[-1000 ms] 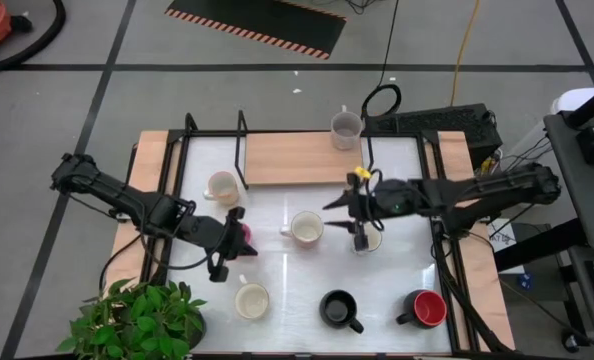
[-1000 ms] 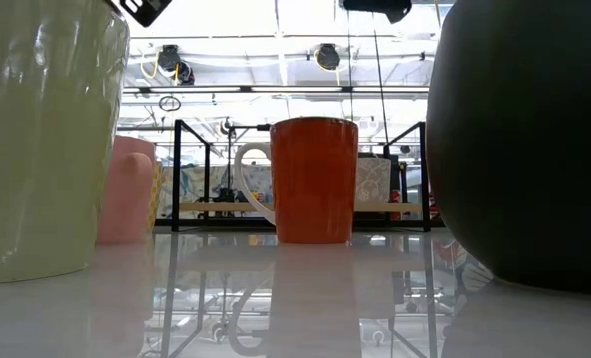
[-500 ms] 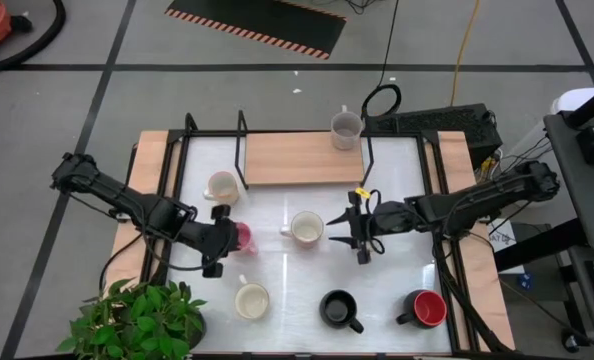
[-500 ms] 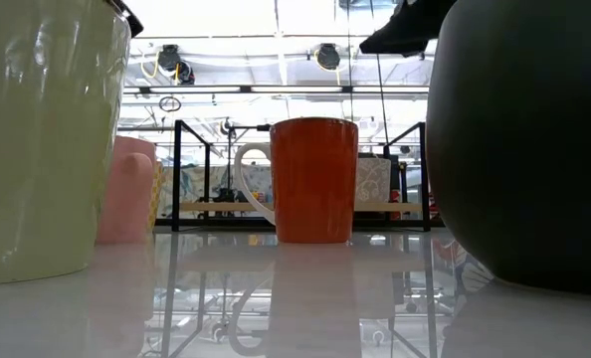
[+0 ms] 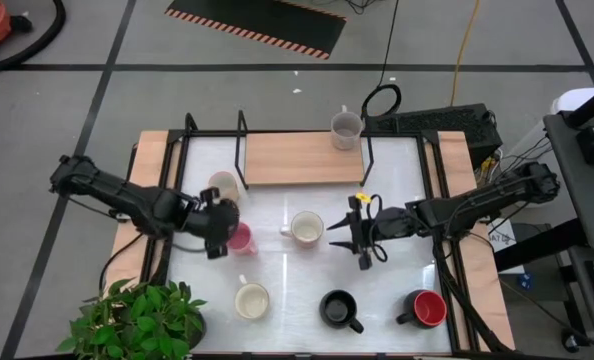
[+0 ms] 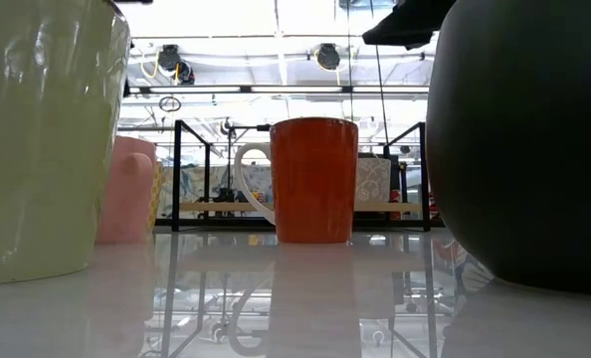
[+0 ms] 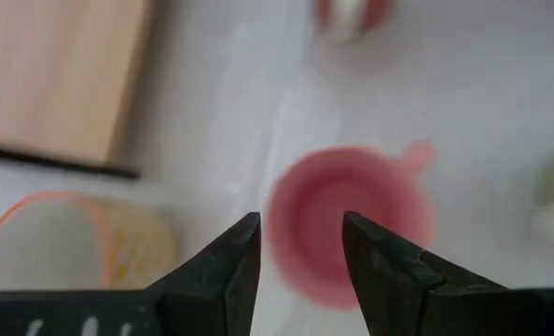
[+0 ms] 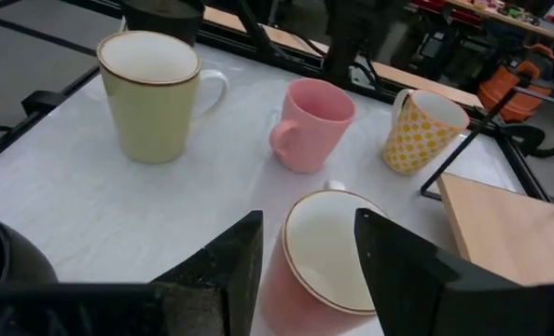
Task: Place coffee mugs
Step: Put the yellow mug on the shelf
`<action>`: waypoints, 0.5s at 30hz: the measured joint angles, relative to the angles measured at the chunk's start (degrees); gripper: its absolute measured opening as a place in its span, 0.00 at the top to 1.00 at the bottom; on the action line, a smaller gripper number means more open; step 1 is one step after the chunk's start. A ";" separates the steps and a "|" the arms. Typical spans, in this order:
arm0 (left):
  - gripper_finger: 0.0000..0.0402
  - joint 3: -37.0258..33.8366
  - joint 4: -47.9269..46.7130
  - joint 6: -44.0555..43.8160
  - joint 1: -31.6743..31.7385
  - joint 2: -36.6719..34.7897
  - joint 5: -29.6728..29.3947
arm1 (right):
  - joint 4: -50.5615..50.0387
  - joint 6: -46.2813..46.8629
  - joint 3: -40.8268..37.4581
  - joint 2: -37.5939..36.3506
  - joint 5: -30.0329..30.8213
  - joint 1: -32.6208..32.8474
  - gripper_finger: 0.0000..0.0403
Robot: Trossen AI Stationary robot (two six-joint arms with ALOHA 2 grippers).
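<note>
The pink mug (image 5: 241,239) (image 7: 347,238) stands upright on the white table. My left gripper (image 5: 227,222) (image 7: 300,229) hangs open just above its rim, on the mug's far left side. The reddish mug (image 5: 305,228) (image 8: 328,252) (image 6: 315,179) stands mid-table with its handle to the left. My right gripper (image 5: 339,240) (image 8: 305,224) is open in the air to the right of it, its fingers pointing left. Cream (image 5: 252,300), black (image 5: 337,308), red-and-black (image 5: 427,308) and yellow-patterned (image 5: 220,185) mugs stand around. A grey mug (image 5: 345,128) sits on the wooden shelf (image 5: 297,158).
A green potted plant (image 5: 137,320) fills the near left corner. A black metal frame (image 5: 240,150) carries the wooden shelf along the far side. Bare white table lies between the reddish mug and the near row of mugs. What lies under my right gripper is hidden.
My left gripper has drawn back from the pink mug toward the table's far edge and turned. The mug stays standing where it was. My right gripper has gone toward the near edge and now hangs level with the reddish mug.
</note>
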 joint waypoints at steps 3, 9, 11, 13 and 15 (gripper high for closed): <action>0.61 0.00 -2.07 -0.78 4.10 0.00 0.04 | -0.04 -0.04 0.00 0.00 1.51 -0.12 0.60; 0.60 0.00 -7.30 -3.53 11.50 0.00 0.46 | -1.16 -0.47 0.02 0.00 2.95 -0.18 0.60; 0.60 0.00 -7.86 -6.59 13.88 0.00 0.49 | -1.15 -0.48 0.02 0.00 2.91 -0.16 0.60; 0.60 0.00 -8.15 -8.46 15.81 0.00 0.48 | -1.15 -0.48 0.02 0.00 2.93 -0.16 0.60; 0.60 0.00 -7.88 -8.77 17.26 0.00 0.46 | -1.15 -0.47 0.02 0.00 2.93 -0.16 0.60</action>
